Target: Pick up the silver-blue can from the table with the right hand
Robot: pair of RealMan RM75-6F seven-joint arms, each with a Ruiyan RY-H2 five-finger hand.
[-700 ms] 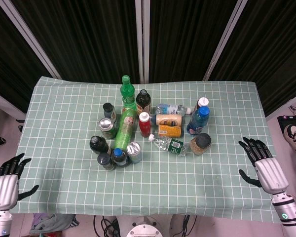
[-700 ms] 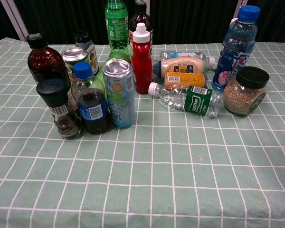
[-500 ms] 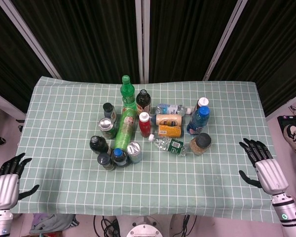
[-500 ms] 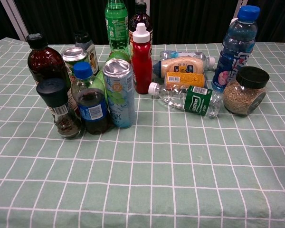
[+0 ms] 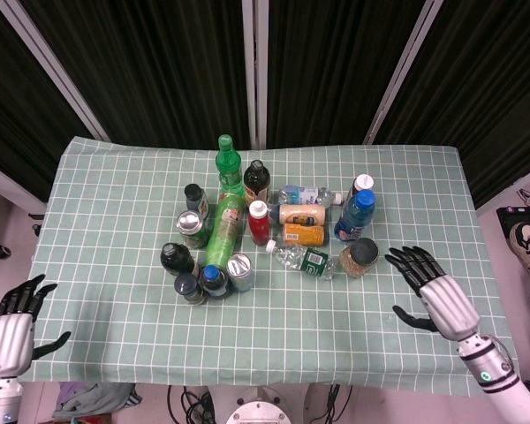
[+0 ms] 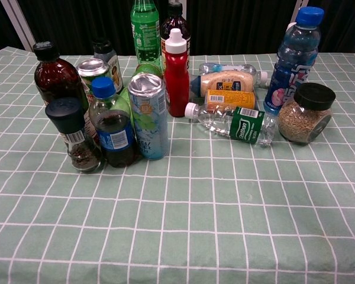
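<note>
The silver-blue can [image 5: 240, 272] [image 6: 149, 116] stands upright at the front of the cluster, next to a small blue-capped bottle [image 6: 113, 123]. My right hand [image 5: 431, 289] hovers over the table's right side, fingers spread and empty, well to the right of the can. My left hand [image 5: 9, 329] is off the table's front left corner, fingers apart, holding nothing. Neither hand appears in the chest view.
Around the can stand a dark spice jar [image 6: 76, 135], a dark bottle [image 6: 58, 78], a green can [image 6: 94, 69], a green bottle [image 6: 144, 31] and a red bottle [image 6: 176, 66]. A clear bottle [image 6: 233, 124] lies on its side; a seed jar [image 6: 305, 112] and blue drink bottle [image 6: 293, 58] stand right.
My right hand has moved left and forward, from over the table's right edge to over the tablecloth near the seed jar. The left hand and the bottles have not moved.
</note>
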